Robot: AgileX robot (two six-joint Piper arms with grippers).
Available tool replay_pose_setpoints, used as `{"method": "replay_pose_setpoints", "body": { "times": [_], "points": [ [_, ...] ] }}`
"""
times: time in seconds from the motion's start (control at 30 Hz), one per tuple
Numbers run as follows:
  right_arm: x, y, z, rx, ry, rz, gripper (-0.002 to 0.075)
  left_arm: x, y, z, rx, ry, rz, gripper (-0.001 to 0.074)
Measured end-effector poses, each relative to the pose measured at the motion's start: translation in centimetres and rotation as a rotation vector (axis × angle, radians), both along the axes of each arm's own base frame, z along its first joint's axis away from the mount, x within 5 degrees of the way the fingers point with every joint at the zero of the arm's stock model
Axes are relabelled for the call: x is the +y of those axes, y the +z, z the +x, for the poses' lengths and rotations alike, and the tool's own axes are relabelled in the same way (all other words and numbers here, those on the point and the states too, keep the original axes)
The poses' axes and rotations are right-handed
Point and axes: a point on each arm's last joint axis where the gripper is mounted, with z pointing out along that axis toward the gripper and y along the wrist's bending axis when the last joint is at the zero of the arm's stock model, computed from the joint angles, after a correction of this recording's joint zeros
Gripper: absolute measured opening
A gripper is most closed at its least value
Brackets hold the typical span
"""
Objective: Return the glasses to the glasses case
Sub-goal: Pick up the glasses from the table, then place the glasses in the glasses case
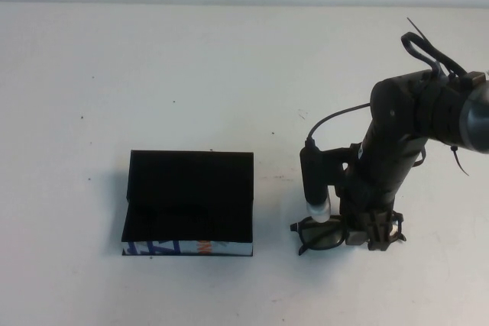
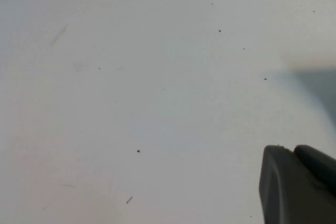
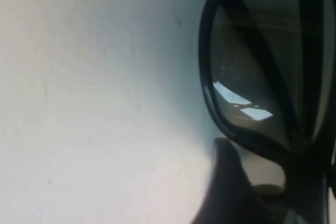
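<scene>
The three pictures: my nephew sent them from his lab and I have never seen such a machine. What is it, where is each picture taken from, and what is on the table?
It is a robot with two arms, each ending in a gripper. One picture looks down from a raised camera; the other two come from cameras on the wrists.

On the white table lies an open black glasses case with a patterned front strip. To its right lie dark-framed glasses.

The right gripper is down at the glasses, fingers open, not yet gripping; its wrist camera shows one lens up close. The left gripper shows only in its own wrist picture, over bare table, holding nothing that shows.
</scene>
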Motion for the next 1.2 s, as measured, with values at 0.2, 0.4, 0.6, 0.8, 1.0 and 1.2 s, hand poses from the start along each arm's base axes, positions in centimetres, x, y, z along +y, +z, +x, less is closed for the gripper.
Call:
{"method": "replay_pose_setpoints", "body": {
  "times": [0.2,0.4,0.6,0.8,1.0,1.2],
  "points": [
    [0.1,0.1,0.1,-0.004,0.0,0.002,0.032,0.0,0.0,0.0,0.0,0.0,0.0,0.0],
    [0.0,0.1,-0.1,0.015,0.003,-0.006,0.0216,0.0,0.0,0.0,0.0,0.0,0.0,0.0],
    [-0.1,0.1,-0.3,0.043,0.006,-0.018,0.012,0.0,0.0,0.0,0.0,0.0,0.0,0.0],
    [-0.2,0.2,-0.8,0.093,0.015,-0.039,0.0071,0.0,0.0,0.0,0.0,0.0,0.0,0.0],
    [0.1,2.2,-1.9,0.095,-0.023,-0.034,0.0071,0.0,0.0,0.0,0.0,0.0,0.0,0.0],
    [3.9,6.5,-2.7,0.048,-0.013,0.001,0.0071,0.0,0.0,0.0,0.002,0.0,0.0,0.0]
  ]
}}
